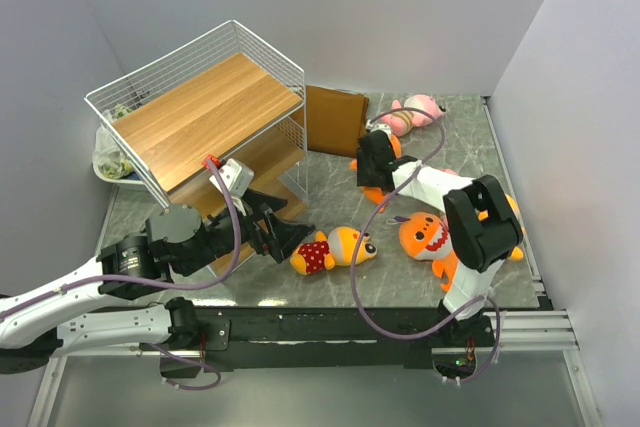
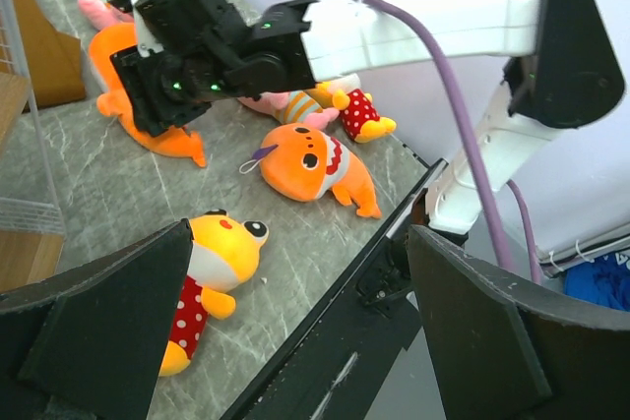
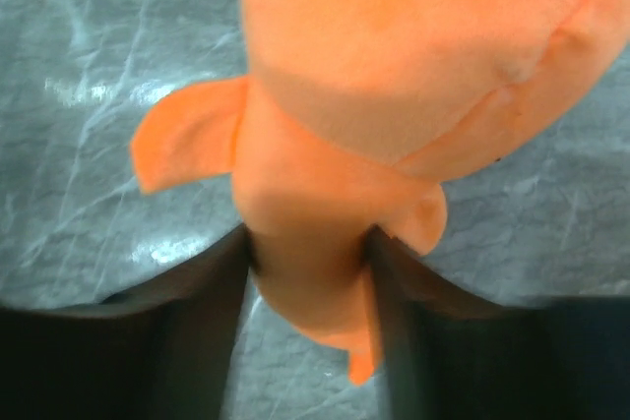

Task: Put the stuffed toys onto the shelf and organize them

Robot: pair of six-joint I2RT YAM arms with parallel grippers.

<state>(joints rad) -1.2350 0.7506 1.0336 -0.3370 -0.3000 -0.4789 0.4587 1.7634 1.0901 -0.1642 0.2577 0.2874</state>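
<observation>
Step in hand, by my read: an early pick, since none of the toys I can see is on the shelf (image 1: 205, 107) at upper left of the overhead frame.

Right gripper (image 3: 310, 243) is clamped on the narrow tail end of an orange shark (image 3: 394, 36). The shark lies mid-frame overhead, just below the brown bag (image 1: 335, 119).

Left gripper (image 1: 295, 239) is spread wide and holds nothing, just left of a small red-dotted toy (image 1: 332, 249).

Next move, I judge: lift the shark and carry it left over the wire rail. The floppy body may swing.

- Second shark (image 1: 432, 237) is partly behind the right arm.
- Pink toys (image 1: 415, 112) are at upper right.
- Lower shelf tiers are mostly hidden.
- The gripped shark has not yet left the table (image 1: 470, 137).
</observation>
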